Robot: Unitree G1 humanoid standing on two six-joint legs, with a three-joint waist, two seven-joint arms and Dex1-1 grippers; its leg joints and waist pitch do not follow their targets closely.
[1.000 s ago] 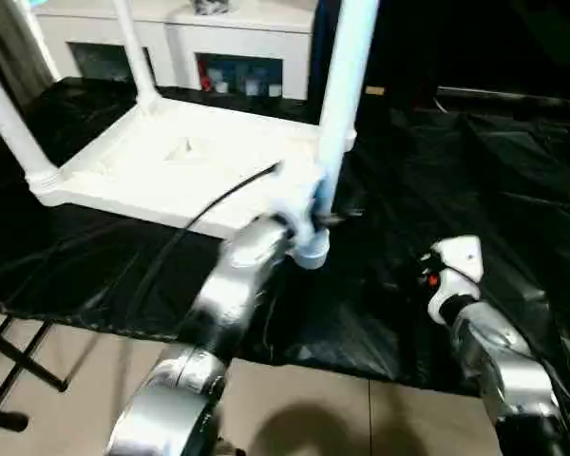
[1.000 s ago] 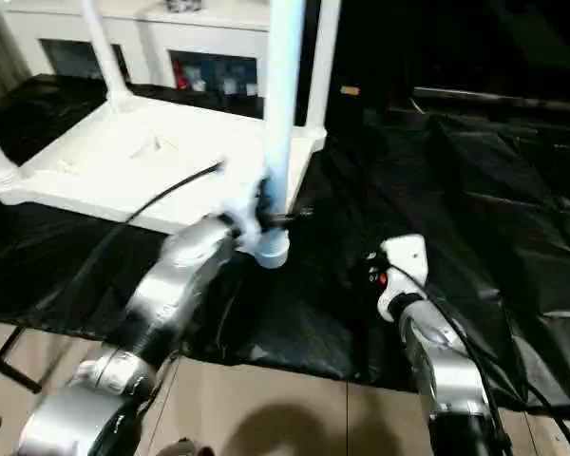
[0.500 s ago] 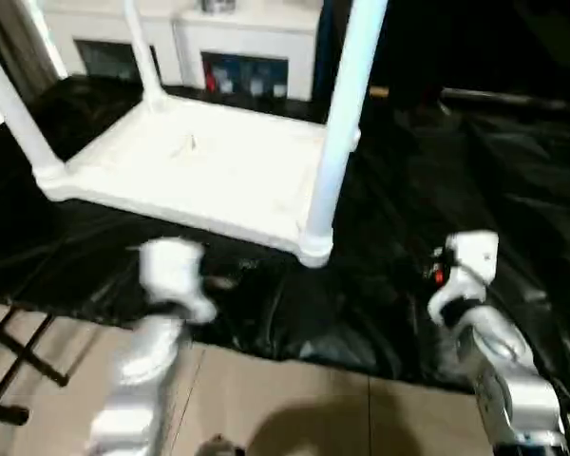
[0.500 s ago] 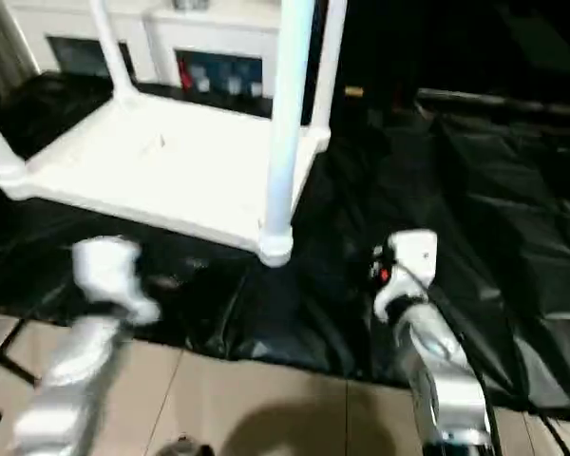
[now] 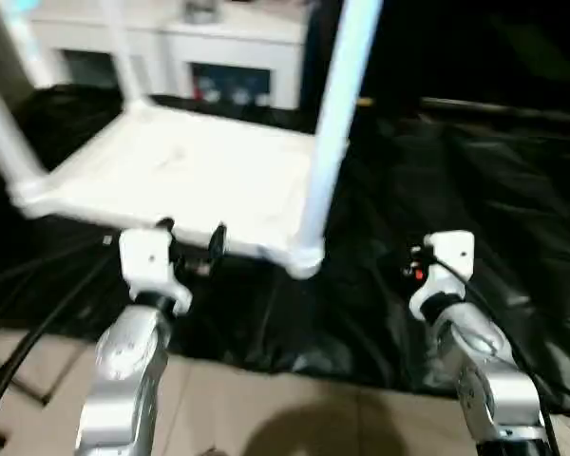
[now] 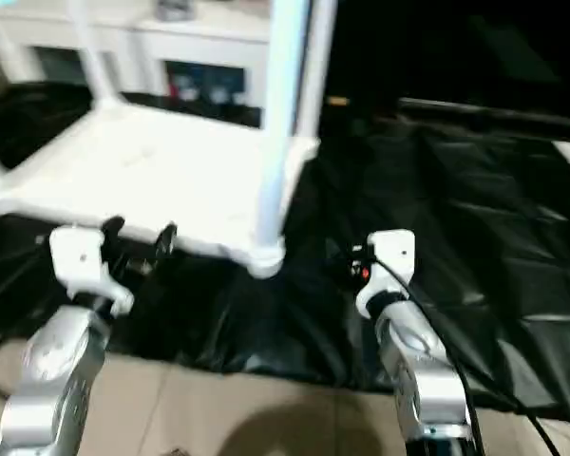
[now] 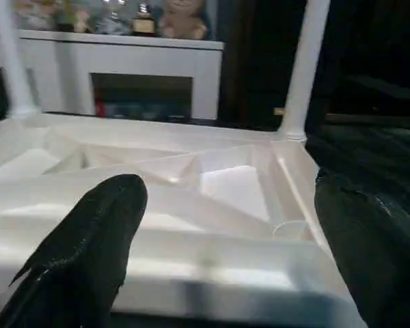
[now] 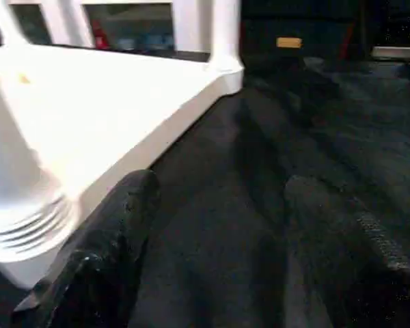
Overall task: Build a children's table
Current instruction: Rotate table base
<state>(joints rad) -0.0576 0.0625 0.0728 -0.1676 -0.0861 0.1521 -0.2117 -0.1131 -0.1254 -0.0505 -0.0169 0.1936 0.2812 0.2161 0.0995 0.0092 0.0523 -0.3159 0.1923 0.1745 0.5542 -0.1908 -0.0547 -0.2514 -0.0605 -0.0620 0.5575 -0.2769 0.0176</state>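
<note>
Position: while it is lying upside down on the black plastic sheet (image 5: 456, 171), the all-white plastic children's table (image 5: 190, 176) is showing its underside upward, ahead of both arms.
Top: the rectangular rimmed top is resting flat, with raised ribs crossing the recessed underside in the left wrist view.
Legs: long white tubular legs are standing upright in the round corner sockets; the nearest leg (image 5: 328, 133) is rising from the near corner, its flared end (image 5: 304, 258) sitting in the socket.
Left end effector (image 5: 190, 239): its two black fingers (image 7: 89, 239) are standing spread apart, empty, just before the table's near rim.
Right end effector (image 8: 212, 253): its black fingers are also spread, holding nothing, hanging over the black sheet beside the near corner.
Surface: the wrinkled black sheet is covering a raised work table under the children's table; beige floor tiles (image 5: 294, 418) are showing at its near edge.
Room: a white cabinet (image 5: 218, 57) is standing behind the table.
</note>
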